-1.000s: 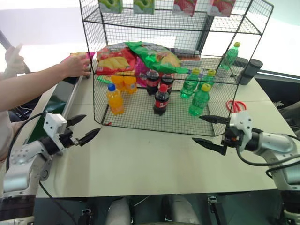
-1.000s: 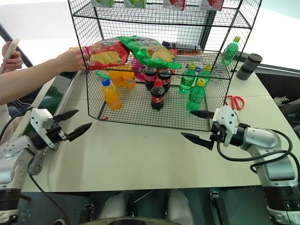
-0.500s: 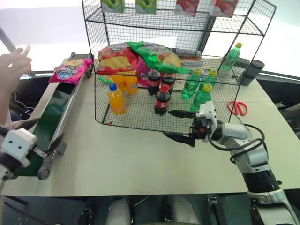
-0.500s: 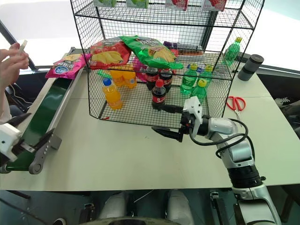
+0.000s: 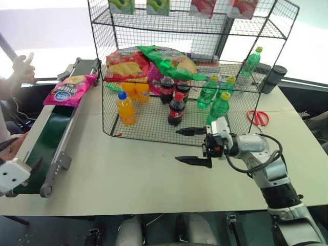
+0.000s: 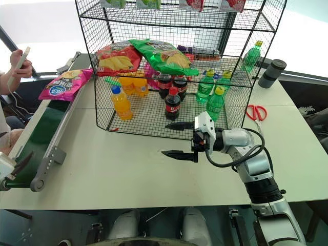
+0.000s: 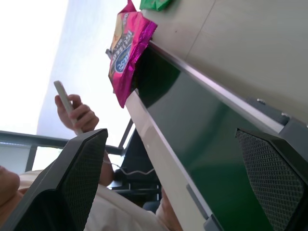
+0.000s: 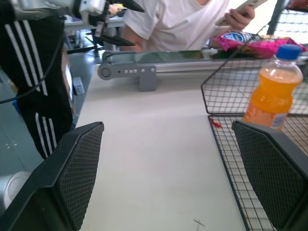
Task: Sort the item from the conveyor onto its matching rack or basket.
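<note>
left gripper [image 5: 23,166] cut by frame edge; rack [image 5: 154,82] top cropped; person [image 5: 20,69] mostly out of frame

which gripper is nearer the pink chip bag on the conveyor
Left. The left gripper is at the conveyor's near end, down the belt from the pink chip bag; the right gripper is across the table, before the wire rack.

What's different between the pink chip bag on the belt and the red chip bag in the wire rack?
The pink chip bag lies alone on the green belt, out in the open; the red chip bag sits on a shelf of the wire rack, partly under a green bag. The pink one bears a round blue logo; the red one shows a large picture of yellow chips. Both are crinkly snack bags lying flat.
</note>
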Robot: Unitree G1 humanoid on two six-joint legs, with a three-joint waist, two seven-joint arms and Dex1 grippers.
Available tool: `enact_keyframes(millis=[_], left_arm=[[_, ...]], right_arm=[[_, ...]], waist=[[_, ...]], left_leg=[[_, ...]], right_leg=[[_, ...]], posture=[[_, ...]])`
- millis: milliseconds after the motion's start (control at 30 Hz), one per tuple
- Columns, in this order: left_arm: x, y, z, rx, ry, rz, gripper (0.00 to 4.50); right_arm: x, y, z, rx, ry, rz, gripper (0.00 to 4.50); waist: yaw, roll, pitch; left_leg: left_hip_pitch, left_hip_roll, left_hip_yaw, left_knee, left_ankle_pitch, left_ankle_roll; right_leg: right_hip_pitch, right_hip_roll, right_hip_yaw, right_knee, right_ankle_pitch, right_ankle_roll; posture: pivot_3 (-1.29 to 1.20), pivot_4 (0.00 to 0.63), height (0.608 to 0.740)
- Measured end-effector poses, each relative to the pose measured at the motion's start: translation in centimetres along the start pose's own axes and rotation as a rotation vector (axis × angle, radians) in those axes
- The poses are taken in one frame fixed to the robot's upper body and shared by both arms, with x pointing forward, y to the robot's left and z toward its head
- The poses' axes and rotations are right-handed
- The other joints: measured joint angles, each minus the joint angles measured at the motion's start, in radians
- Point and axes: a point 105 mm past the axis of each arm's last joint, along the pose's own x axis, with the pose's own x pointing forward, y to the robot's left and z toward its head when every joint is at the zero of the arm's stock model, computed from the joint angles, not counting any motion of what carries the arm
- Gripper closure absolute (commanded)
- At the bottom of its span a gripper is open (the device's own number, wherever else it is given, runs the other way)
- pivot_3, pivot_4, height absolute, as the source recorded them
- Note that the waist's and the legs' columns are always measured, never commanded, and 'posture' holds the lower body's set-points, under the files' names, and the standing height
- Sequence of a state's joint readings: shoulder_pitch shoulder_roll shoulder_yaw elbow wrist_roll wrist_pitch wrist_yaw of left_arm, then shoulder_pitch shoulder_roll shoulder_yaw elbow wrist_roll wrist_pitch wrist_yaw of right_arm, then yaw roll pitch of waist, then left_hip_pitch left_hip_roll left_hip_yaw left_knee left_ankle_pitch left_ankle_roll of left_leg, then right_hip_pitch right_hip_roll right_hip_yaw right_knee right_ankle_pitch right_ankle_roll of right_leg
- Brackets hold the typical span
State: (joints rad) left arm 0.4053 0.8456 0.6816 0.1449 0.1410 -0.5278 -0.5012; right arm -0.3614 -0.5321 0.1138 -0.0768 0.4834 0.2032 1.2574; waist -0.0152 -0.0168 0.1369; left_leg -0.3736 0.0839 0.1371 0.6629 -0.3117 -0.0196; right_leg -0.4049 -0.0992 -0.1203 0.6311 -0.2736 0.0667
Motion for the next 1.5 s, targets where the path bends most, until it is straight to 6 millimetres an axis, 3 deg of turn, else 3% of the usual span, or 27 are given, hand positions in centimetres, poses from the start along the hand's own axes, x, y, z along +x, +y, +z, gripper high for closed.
enact_keyframes(millis=[233, 567, 1400, 1500], left_arm=[[0.2, 0.8, -0.8, 0.036, 0.010, 0.047, 0.00], [0.9, 0.0, -1.7, 0.040, 0.013, 0.025, 0.00], [2.9, -2.1, -1.3, 0.021, -0.023, -0.016, 0.00], [3.2, -2.7, -1.0, 0.012, -0.037, -0.042, 0.86]], right_arm=[[-0.3, -0.1, -0.3, 0.012, -0.002, -0.037, 0.05], [-1.2, 0.6, -0.1, 0.057, -0.045, -0.072, 0.05], [-1.7, 0.3, -0.4, 0.027, 0.005, -0.112, 0.05], [-1.8, 0.3, -0.6, 0.019, 0.018, -0.118, 0.00]], waist=[[0.000, 0.000, 0.000], [-0.002, -0.001, 0.000], [0.000, -0.002, -0.001], [0.000, -0.002, -0.001]], left_leg=[[0.000, 0.000, 0.000, 0.000, 0.000, 0.000], [0.000, 0.000, 0.001, 0.000, 0.000, 0.000], [0.000, 0.000, 0.001, 0.000, 0.000, 0.000], [0.000, 0.000, 0.001, 0.000, 0.000, 0.000]], right_leg=[[0.000, 0.000, 0.000, 0.000, 0.000, 0.000], [-0.001, 0.000, 0.000, 0.000, 0.000, 0.000], [0.000, 0.000, 0.000, 0.001, 0.000, 0.000], [0.000, 0.000, 0.000, 0.001, 0.000, 0.000]], posture=[[0.00, 0.150, 0.726], [0.00, 0.150, 0.726], [0.00, 0.150, 0.726], [0.00, 0.150, 0.726]])
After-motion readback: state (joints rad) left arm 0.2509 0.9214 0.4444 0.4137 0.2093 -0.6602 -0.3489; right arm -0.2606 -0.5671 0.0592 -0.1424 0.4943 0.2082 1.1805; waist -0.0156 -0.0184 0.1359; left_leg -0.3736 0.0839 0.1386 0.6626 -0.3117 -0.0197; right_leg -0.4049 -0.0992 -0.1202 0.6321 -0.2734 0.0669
